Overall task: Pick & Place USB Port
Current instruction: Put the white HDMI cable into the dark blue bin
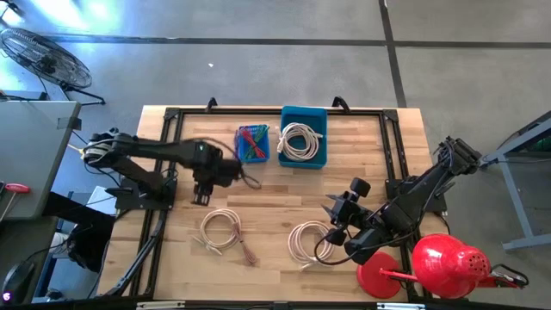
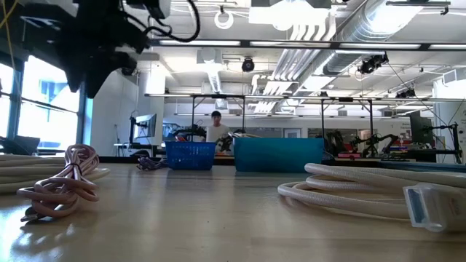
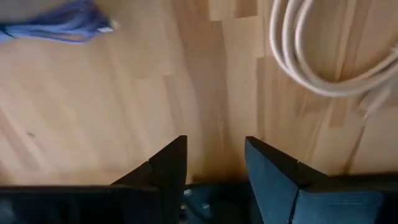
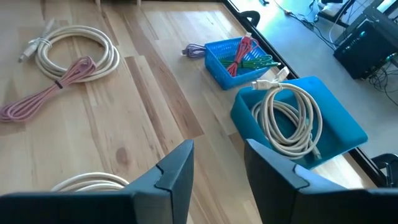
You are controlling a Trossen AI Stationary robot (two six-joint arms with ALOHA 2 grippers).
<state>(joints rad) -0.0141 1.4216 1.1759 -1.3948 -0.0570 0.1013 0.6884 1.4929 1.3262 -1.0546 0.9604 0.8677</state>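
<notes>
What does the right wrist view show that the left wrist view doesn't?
Only right wrist: the blue basket with red and green cables, the teal bin holding a white cable coil, and a pink cable lying across another white coil. Only left wrist: nothing distinct, just a close look down at the wood. Both: the wooden tabletop, a purple cable, and an empty open hand.
</notes>
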